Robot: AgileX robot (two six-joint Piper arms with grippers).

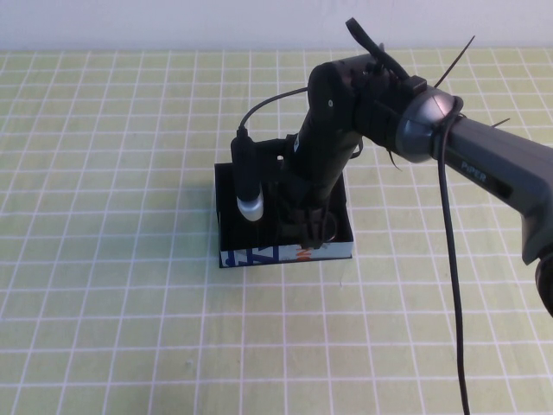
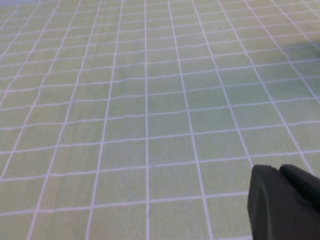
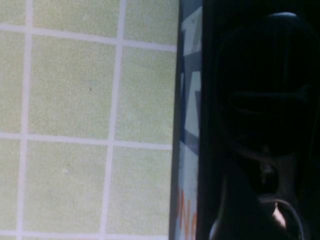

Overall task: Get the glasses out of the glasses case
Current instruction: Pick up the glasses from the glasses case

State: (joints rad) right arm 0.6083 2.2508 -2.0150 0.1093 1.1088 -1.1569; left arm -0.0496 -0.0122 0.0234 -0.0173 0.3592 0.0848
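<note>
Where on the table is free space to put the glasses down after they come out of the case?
Bare checked cloth lies on the robot's left of the glasses case, and more lies in front of its printed strip. The case itself is crowded: the right claw reaches down inside it. The left claw hangs over bare cloth, outside the high view.

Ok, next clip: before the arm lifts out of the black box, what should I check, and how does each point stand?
1. Right end effector is down inside the glasses case: ok.
2. Right end effector closed on the glasses: cannot tell; its own arm and the dark interior hide the grip.
3. Glasses are in the case: ok, a dark frame loop shows near the printed front wall.
4. Case sits flat on the checked tablecloth: ok.
5. Left end effector is away from the case, over bare cloth in the left wrist view: ok.
6. Cable hangs from the right arm, clear of the case: ok.
</note>
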